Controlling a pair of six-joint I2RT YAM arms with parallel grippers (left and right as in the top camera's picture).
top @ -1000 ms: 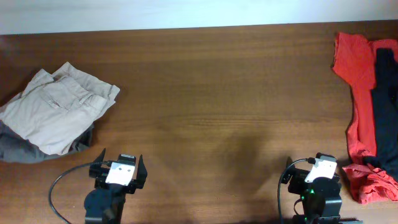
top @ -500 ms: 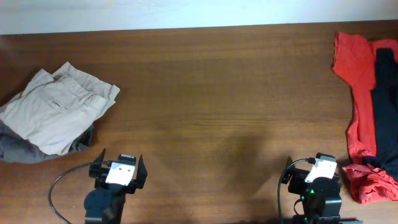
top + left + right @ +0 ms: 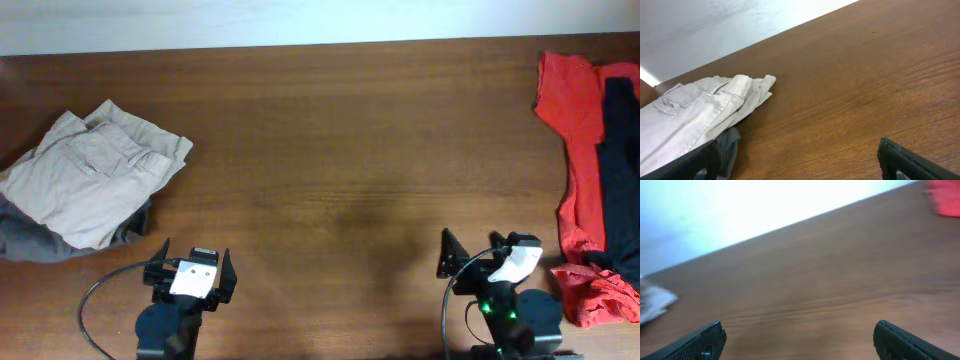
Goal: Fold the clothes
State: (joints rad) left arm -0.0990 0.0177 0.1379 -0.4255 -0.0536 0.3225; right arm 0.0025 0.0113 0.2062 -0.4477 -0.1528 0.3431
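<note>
- Right gripper [image 3: 470, 256] has swung left, away from the red garments [image 3: 572, 150]; its jaws stand wide and empty.
- Your black T-shirt [image 3: 620, 140] lies on top of those red garments.
- Left gripper [image 3: 195, 268], far left of them, gapes empty.
- Pinch too deep and you may drag red cloth along.

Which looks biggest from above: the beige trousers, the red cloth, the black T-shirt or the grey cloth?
1. beige trousers
2. red cloth, then black T-shirt; the shirt runs off the picture's edge
3. grey cloth, mostly hidden under the trousers
</note>
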